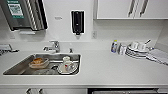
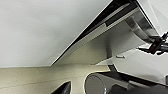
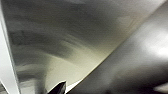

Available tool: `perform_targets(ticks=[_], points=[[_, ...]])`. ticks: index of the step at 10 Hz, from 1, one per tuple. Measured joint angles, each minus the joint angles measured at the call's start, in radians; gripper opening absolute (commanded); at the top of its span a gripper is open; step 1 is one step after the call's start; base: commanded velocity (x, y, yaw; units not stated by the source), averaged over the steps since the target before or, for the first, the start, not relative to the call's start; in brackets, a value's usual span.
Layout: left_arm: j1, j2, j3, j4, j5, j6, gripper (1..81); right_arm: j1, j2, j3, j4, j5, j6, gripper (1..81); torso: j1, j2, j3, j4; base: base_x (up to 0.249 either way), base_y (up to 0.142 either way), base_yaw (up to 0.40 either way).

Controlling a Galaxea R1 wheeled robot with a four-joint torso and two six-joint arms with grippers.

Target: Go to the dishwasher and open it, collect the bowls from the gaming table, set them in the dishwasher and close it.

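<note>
Apparently opening step: dishwasher point(image 1: 123, 91) front sat below the countertop point(image 1: 105, 70), right of the sink point(image 1: 15, 70). Claw state: cannot tell. Next: swing ajar door down fully.

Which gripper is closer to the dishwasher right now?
Right, likely. The right gripper is close against the dishwasher, whose brushed steel front is right at its wrist camera; the left gripper faces a white cabinet front instead.

Open counter point(image 1: 105, 67) lies between the dish-filled sink point(image 1: 15, 68) and what seems stacked crockery point(image 1: 137, 50).
</note>
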Motion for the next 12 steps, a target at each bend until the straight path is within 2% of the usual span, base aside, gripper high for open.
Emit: perform_targets(ticks=[2,8,9,12], points=[[-0.005,0.000,-0.001,0.000,-0.004,0.000,81.1,0.016,0.020,-0.027,-0.004,0.008,-0.016,81.1,0.000,0.000,-0.001,0.000,-0.079,0.000,0.000],[-0.001,0.000,-0.002,0.000,0.002,0.000,81.1,-0.034,0.030,-0.048,0.005,-0.093,-0.001,81.1,0.000,-0.001,-0.001,0.000,-0.084,0.000,0.000],[0.000,0.001,-0.002,0.000,0.004,0.000,81.1,-0.037,0.039,-0.062,0.002,-0.123,-0.010,81.1,0.000,-0.001,-0.001,0.000,-0.084,0.000,0.000],[0.000,0.006,-0.002,0.000,0.006,0.000,81.1,-0.083,0.089,-0.120,0.017,-0.146,0.008,81.1,-0.001,-0.001,-0.001,0.000,-0.084,0.000,0.000]])
